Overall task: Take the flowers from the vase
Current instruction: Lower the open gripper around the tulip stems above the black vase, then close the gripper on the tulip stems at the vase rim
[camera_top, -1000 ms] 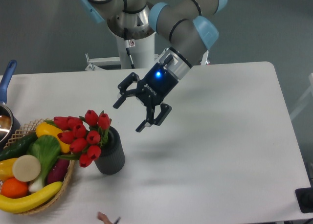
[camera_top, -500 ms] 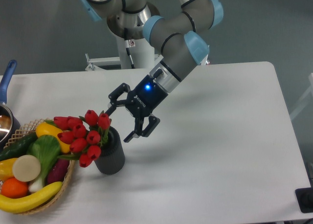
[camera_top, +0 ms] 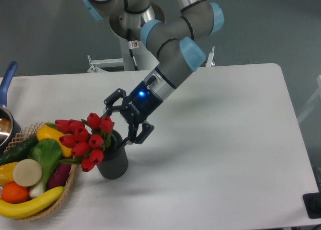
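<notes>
The flowers (camera_top: 83,139) stand in the vase (camera_top: 113,157) at roughly 8 o'clock on the table (camera_top: 225,154), with the red buds leaning out toward 9 o'clock over the rim of the wicker basket (camera_top: 30,210) of plastic fruit and vegetables. The gripper (camera_top: 122,120) sits just beside the bunch on its 3 o'clock side, fingers spread wide and holding nothing; one finger is near the top bud, the other near the vase mouth, and contact with either cannot be confirmed from this view. Handling judgement: the bunch looks light, probably artificial, with soft buds and thin flexible stems that will give under pressure. The buds are a poor hold, since they could crush or slip off. The better hold is the gathered stems and leaves just above the vase mouth, where the bunch is narrowest and stiffest. The vase is short, free-standing and probably light, so a sideways pull could tip or drag it; a lift along the stem line should free the stems cleanly. Since the bunch leans toward 9 o'clock, the jaws would need to close across the stems, not over the heads.
</notes>
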Action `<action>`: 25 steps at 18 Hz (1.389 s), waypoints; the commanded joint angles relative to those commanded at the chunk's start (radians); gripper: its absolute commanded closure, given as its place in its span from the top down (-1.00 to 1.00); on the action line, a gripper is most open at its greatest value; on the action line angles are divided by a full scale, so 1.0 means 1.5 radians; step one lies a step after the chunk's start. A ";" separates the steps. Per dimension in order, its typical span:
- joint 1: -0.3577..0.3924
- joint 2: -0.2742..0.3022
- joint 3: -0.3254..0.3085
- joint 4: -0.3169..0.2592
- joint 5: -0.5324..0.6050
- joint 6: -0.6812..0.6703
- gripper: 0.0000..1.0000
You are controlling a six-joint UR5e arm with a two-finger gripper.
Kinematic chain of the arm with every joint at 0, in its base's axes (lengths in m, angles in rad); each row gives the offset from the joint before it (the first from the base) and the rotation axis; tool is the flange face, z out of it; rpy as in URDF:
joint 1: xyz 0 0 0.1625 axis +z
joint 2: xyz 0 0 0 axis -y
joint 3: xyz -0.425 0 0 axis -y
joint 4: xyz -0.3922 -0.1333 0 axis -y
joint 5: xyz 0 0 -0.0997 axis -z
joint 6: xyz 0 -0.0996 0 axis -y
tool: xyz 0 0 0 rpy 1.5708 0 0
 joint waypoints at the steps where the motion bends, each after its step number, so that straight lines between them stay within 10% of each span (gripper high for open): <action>1: -0.004 -0.002 -0.002 -0.001 0.000 0.000 1.00; 9: -0.030 -0.028 0.010 0.012 -0.002 0.000 0.99; 15: -0.031 -0.030 0.013 0.012 -0.002 0.000 0.32; 25: -0.030 -0.031 0.017 0.012 -0.003 -0.004 -0.12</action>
